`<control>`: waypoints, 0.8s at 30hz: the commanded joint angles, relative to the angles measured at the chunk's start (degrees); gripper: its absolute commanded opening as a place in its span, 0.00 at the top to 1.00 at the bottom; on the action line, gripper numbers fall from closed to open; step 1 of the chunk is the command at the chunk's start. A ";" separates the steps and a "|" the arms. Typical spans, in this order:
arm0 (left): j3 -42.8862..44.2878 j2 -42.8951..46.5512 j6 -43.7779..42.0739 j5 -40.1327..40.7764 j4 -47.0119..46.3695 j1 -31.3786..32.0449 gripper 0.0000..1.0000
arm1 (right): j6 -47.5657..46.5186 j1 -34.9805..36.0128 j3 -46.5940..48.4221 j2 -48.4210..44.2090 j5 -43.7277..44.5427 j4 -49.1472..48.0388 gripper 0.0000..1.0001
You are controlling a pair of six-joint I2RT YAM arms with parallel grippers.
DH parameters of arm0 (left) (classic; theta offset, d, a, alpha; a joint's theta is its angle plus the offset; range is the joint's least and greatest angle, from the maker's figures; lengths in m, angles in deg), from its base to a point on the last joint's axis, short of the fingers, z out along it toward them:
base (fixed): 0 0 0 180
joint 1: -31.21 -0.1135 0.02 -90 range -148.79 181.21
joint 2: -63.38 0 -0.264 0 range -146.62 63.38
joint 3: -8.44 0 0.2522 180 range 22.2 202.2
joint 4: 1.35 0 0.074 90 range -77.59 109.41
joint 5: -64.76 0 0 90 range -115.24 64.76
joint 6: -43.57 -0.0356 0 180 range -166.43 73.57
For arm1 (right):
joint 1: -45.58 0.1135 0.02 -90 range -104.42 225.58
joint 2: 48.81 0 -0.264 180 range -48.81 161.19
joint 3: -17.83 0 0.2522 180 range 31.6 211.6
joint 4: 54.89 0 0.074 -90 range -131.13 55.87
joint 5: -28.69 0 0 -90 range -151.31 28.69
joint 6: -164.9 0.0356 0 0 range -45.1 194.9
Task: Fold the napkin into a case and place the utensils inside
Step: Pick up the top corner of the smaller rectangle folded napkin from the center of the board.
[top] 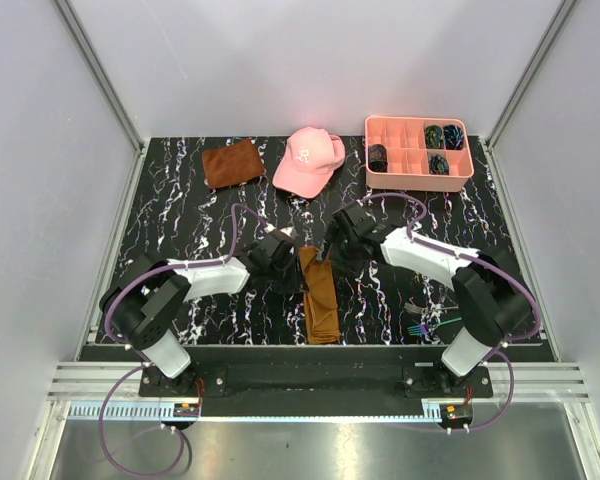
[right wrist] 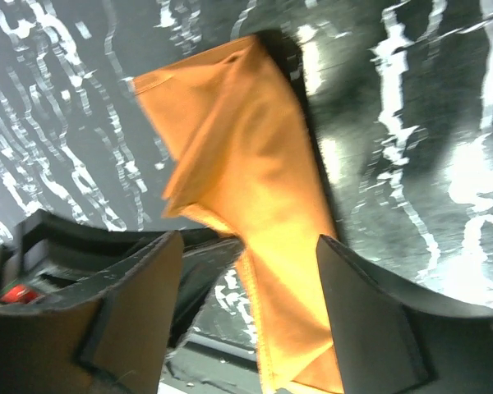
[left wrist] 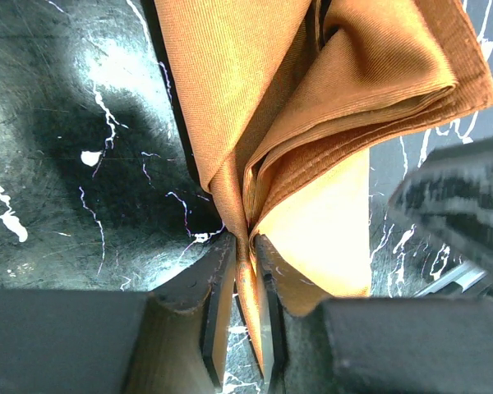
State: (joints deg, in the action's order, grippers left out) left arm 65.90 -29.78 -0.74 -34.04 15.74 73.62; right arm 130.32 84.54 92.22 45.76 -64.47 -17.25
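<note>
The napkin (top: pixel 320 296) lies near the middle of the black, white-veined counter (top: pixel 180 215), folded into a long narrow strip that runs from between the two arms toward the near edge. Its far end is lifted and bunched where both arms meet it.

The left hand (top: pixel 283 265) comes in from the left side of that far end. In the left wrist view its two fingers (left wrist: pixel 219 305) are pressed together on a thin fold of the orange-brown cloth – a pinch right at the edge, with several layers fanning upward and away from the tips.

The right hand (top: pixel 332 248) stands over the same end from the right. In the right wrist view its fingers (right wrist: pixel 133 316) are spread wide, one on each side of the cloth, which runs down between them. Whether either finger touches the fabric I cannot tell.

The utensils (top: pixel 420 322) lie on the counter to the right of the strip, well apart from it and close to the right arm's base.

Along the far edge sit a darker rust-brown cloth (top: pixel 231 162) on the left, a pink cap (top: pixel 308 160) in the middle and a pink tray (top: pixel 416 180) on the right – some of its compartments hold dark items too small to make out.
</note>
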 commanded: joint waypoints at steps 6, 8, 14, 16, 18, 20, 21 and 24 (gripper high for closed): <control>0.51 0.71 -0.34 1.15 0.18 -0.05 0.79 | -8.91 -0.82 3.27 0.79 -2.20 -1.64 0.25; 0.33 0.97 -0.34 1.15 0.10 -0.05 0.80 | -9.62 -0.73 4.77 1.76 -2.47 -1.56 0.27; 0.86 1.14 -0.34 0.89 0.18 0.21 0.80 | -10.68 -0.81 9.25 5.44 -1.41 -1.12 0.26; 1.03 0.79 -0.34 0.89 0.10 0.30 0.80 | -10.33 -0.73 11.70 7.99 -0.63 0.81 0.28; 1.12 0.71 -0.34 0.89 0.18 0.48 0.80 | -9.81 -0.73 13.37 9.40 -0.71 1.95 0.34; 1.21 0.62 -0.34 0.89 0.27 0.56 0.80 | -9.37 -0.73 14.08 10.81 -0.80 2.31 0.42; 1.12 0.62 -0.34 0.89 0.18 0.65 0.80 | -9.10 -0.73 14.61 11.16 -0.71 2.66 0.44; 1.03 0.88 -0.34 1.15 0.18 0.83 0.81 | -8.66 -0.73 14.96 11.70 0.34 3.71 0.47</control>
State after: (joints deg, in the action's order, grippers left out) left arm 65.90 -29.78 -0.74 -34.02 15.76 73.84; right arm 121.25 83.51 104.59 56.88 -65.37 -16.16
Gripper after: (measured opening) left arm 0.197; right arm 0.544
